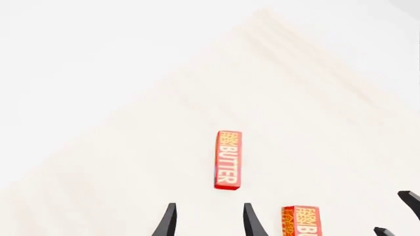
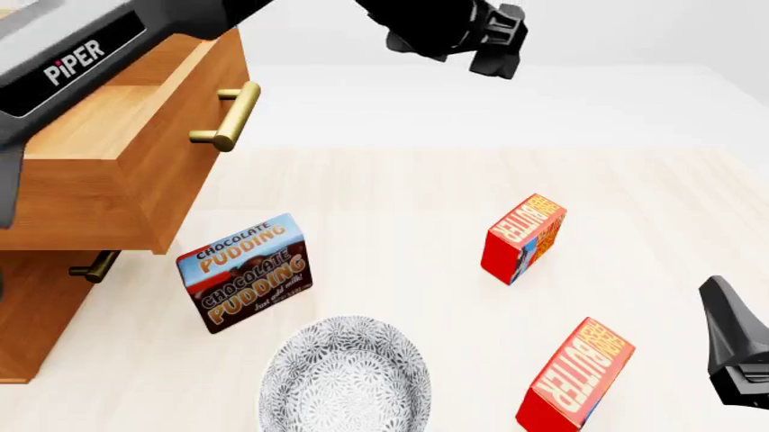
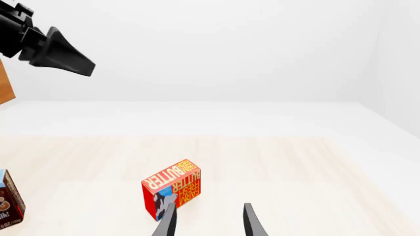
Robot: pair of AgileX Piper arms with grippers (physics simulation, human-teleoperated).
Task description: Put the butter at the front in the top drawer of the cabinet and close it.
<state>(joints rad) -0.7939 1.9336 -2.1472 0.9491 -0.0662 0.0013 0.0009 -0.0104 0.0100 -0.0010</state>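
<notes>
The butter at the front (image 2: 577,376) lies tilted on the table near its front edge; the left wrist view catches its top (image 1: 300,221). My right gripper (image 2: 733,351) hovers just to its right, open and holding nothing (image 3: 208,221). A second identical carton (image 2: 525,238) stands farther back (image 1: 228,160). One carton (image 3: 172,194) shows just beyond the right fingers; I cannot tell which. The cabinet (image 2: 36,306) stands at the left with its top drawer (image 2: 108,189) pulled out. My left gripper (image 2: 493,40) is high above the table, open and empty (image 1: 208,219).
A chocolate pudding box (image 2: 247,273) stands in front of the cabinet (image 3: 10,206). A patterned plate (image 2: 346,378) lies at the table's front edge, left of the front butter. The drawer's brass handle (image 2: 229,117) juts out toward the table's middle.
</notes>
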